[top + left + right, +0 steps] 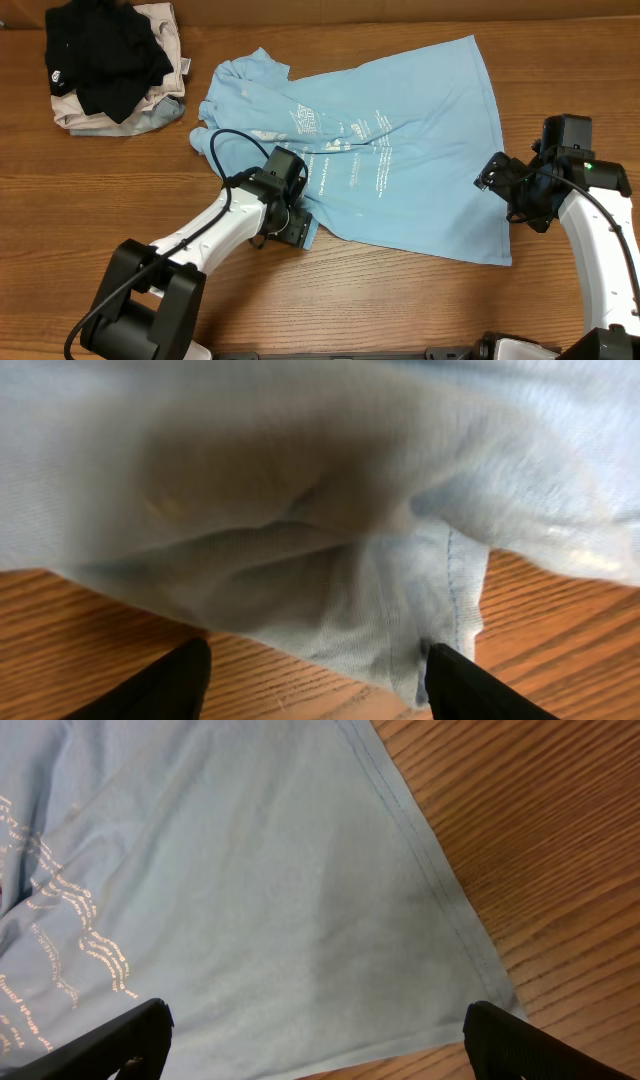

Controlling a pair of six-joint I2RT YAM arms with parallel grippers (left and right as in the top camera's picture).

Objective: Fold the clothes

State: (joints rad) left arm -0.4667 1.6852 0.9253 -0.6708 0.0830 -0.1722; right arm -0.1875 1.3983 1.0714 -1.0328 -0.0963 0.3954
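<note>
The light sky-blue T-shirt lies spread on the wooden table, white lettering up, collar toward the left. My left gripper is open at the shirt's near left edge; in the left wrist view the bunched shirt fabric lies between and beyond the open fingers. My right gripper is open at the shirt's right hem; in the right wrist view the flat shirt and its stitched hem lie ahead of the wide-open fingers.
A pile with a black garment on top of beige and pale grey-blue clothes sits at the far left corner. Bare wood shows right of the hem in the right wrist view.
</note>
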